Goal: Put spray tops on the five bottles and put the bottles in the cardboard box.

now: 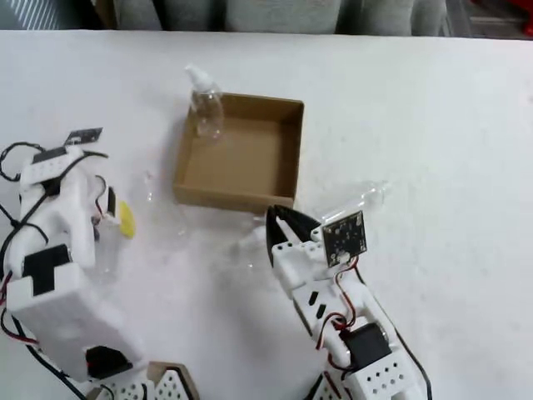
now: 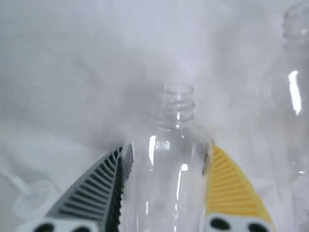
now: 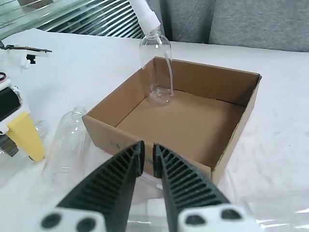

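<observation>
Left gripper (image 2: 166,150) clamps an uncapped clear bottle (image 2: 165,186) between its fingers. Right gripper (image 3: 148,146), fingers nearly touching with nothing visible between, sits beside the cardboard box (image 3: 111,133); one spray-topped bottle (image 3: 155,53) stands in its corner.

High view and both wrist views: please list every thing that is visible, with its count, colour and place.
cardboard box: one, brown, open, middle of the table.
bottle with spray top: one, clear with a white top, upright in a far corner of the box.
held bottle: one, clear, no top, between the left gripper's fingers.
lying bottles: at least two, clear, one beside the box wall, one on the table next to the right arm.
table: one, white.
left gripper: grey and yellow fingers, shut on the held bottle.
right gripper: black fingers almost together, before the box's near wall.
</observation>
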